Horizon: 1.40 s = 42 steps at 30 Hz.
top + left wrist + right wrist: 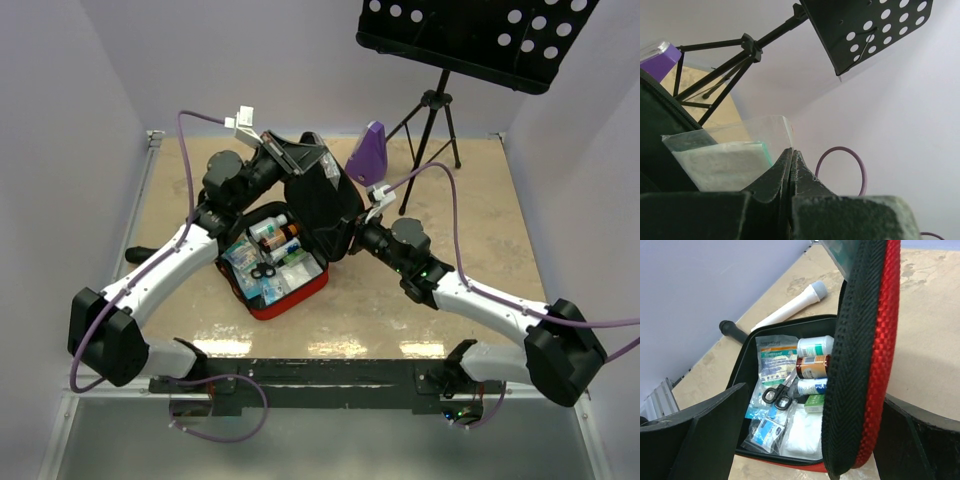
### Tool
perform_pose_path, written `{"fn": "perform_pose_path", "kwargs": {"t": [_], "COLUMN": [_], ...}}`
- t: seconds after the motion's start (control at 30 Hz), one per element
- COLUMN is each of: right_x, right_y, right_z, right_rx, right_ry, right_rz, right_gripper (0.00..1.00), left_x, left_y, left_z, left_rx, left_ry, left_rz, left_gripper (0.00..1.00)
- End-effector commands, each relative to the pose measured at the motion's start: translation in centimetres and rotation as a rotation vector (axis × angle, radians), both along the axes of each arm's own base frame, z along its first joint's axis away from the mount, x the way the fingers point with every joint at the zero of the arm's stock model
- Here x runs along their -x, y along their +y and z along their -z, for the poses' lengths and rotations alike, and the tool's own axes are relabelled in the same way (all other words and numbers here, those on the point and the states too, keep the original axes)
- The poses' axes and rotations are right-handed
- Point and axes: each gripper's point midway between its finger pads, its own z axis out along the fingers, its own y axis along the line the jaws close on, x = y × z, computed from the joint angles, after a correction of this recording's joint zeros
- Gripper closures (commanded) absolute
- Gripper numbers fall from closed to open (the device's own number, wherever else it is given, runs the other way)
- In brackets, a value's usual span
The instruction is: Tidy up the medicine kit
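Fabric on the medicine kit [295,298] looked firm, probably light, so the lid's red rim [881,340] seemed the place to grab. It sat open mid-frame, top view. The right gripper [840,440] straddled that rim, fingers wide; the left gripper [791,167] was pinched shut beside a clear packet [730,160].

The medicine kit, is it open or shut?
Open. The medicine kit has its lid standing up, and you can see the scissors, small bottles and packets lying inside.
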Motion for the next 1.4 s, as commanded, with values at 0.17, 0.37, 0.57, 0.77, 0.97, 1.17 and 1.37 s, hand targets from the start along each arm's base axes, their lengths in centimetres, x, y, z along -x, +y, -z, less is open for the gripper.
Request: {"fn": "perform_pose_path", "kwargs": {"t": [0.17,0.37,0.57,0.77,0.97,1.17,1.37], "right_x": [0.5,0.8,0.8,0.6,0.4,0.1,3.2], "right_y": [0.0,-0.2,0.0,0.2,0.1,0.2,3.4], "right_z": [-2.8,-3.2,-3.9,-3.6,-3.6,-4.2,-6.4], "right_rx": [-0.025,-0.030,-0.038,-0.030,-0.031,0.010,0.022], "right_ry": [-0.061,-0.069,-0.079,-0.074,-0.073,-0.088,-0.136], "right_rz": [-0.027,-0.029,-0.039,-0.038,-0.032,-0.028,-0.180], "right_gripper": [0.03,0.03,0.03,0.03,0.03,0.03,0.03], "left_x": [0.2,0.0,-0.6,0.1,0.2,2.7,7.5], "left_y": [-1.1,-1.0,-0.9,-0.8,2.6,15.6,23.1], "left_z": [-0.9,2.8,5.5,1.9,-0.3,7.3,10.9], "left_rx": [0.062,0.030,-0.035,-0.099,-0.188,-0.523,-0.651], "left_ry": [-0.040,0.022,0.053,-0.043,-0.040,0.186,0.260], "left_rz": [0.034,0.019,0.000,0.020,-0.072,-0.507,-0.686], "left_gripper": [1.00,1.00,1.00,0.48,0.25,0.21,0.16]}}
